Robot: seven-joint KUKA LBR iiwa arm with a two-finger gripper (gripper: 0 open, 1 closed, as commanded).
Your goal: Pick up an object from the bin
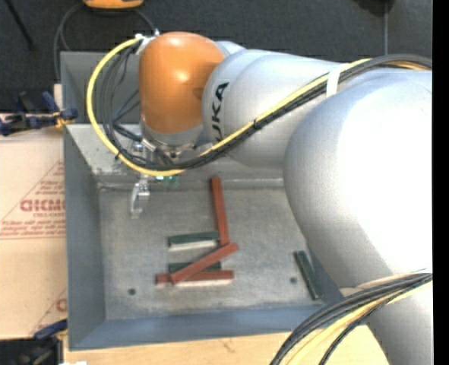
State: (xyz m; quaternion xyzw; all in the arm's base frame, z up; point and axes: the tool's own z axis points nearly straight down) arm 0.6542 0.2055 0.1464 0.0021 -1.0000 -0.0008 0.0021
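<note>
Hand (139,201) of mine is hanging over bare floor far-left in the grey metal bin (83,226), can't tell if it's clenched; reddish-brown and green flat sticks (219,211) are lying nearby.

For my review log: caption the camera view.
Gripper at the bin's far-left corner, apart from a cluster of red and green sticks.

Grey bin (125,272) floor: a cluster of red, green and pale sticks (201,268); 1 dark stick (308,274) apart.

Single camera above bin (125,272), tilted slightly sideways, close; arm (346,143) enters from right.
</note>
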